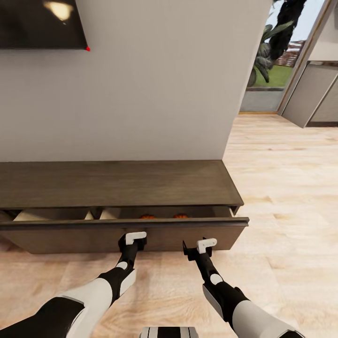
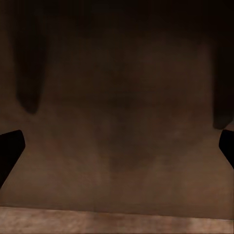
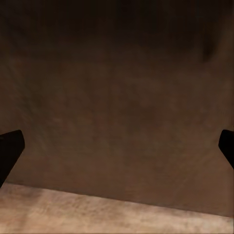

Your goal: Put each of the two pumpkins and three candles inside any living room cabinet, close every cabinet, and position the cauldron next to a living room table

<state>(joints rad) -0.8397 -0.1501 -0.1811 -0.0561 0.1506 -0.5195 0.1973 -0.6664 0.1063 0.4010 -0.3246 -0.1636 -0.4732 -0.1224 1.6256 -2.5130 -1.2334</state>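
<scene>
Two pumpkins (image 1: 147, 217) (image 1: 180, 216) sit inside the cabinet (image 1: 117, 183), in its partly pulled-out drawer (image 1: 141, 231), side by side toward its right end. Both grippers, the left gripper (image 1: 134, 238) and the right gripper (image 1: 199, 246), meet the drawer front, fingers spread wide and empty. A wood floor (image 1: 281, 188) surrounds the cabinet.

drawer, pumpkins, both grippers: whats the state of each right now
drawer: pulled partly out of the cabinet, pale inside showing
pumpkins: two, lying inside the drawer, only their tops visible
left gripper: open, empty, facing the drawer front close up
right gripper: open, empty, facing the drawer front close up
</scene>
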